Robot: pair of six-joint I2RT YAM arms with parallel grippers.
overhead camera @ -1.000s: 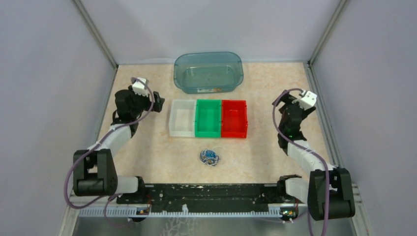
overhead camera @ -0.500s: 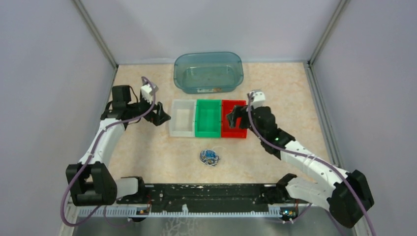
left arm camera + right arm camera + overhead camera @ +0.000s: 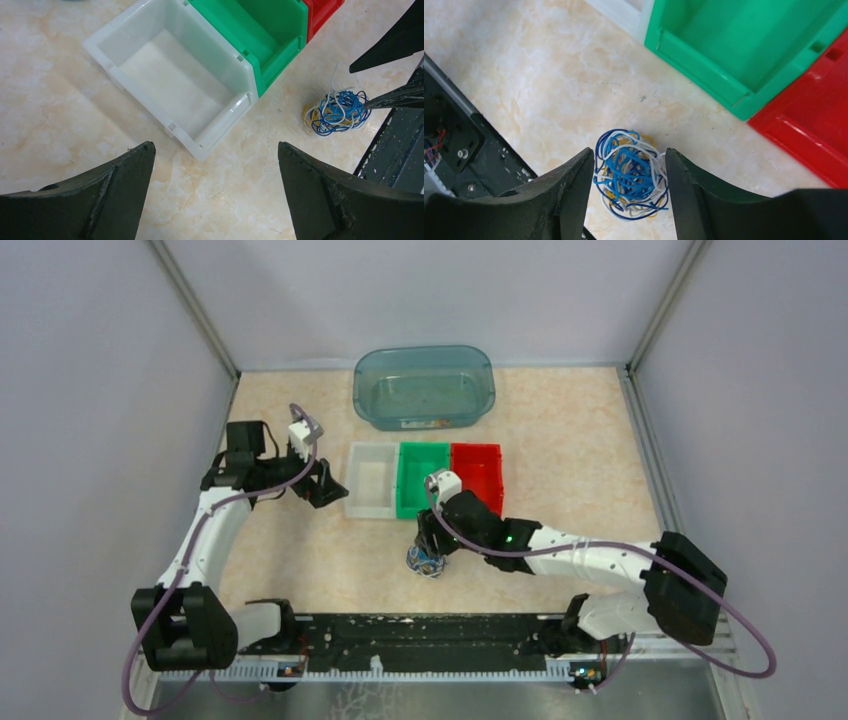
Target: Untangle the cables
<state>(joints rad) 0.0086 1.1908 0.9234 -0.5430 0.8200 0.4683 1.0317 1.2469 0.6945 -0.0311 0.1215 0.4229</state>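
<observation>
1. Right wrist view: the cables (image 3: pixel 631 175) are one small ball of very thin blue, white, yellow-orange and dark wires. It lies on the table (image 3: pixel 524 75), just in front of the green bin (image 3: pixel 694 65) and near the red bin (image 3: pixel 804 135)
2. The right gripper (image 3: pixel 628 160) is still above this ball. Its fingers (image 3: pixel 569 195) are part-way spread. The ball does not look squeezed, and the pads do not press yet
3. Left wrist view: the left gripper (image 3: pixel 215 147) is spread wide and holds nothing. It hangs over bare table beside the white bin (image 3: pixel 150 107), well apart from the ball
4. Handling, as a judgement: expect the ball to be very light, soft and springy, so it will give under the pads and single strands may slip out
   - A pinch across the whole ball lifts it but frees nothing
   - Take a projecting loop or a loose end, such as the white strand rising from the ball's top in the left wrist view
   - Draw it out gently against a second hold
5. Top external view, compared with the earlier frames
   - One second ago the right arm was folded back at the right side of the table
   - Half a second ago its gripper was over the red bin
   - Now it is just above the ball
   - The left gripper has stayed beside the white bin
   - The ball has stayed where it was
</observation>
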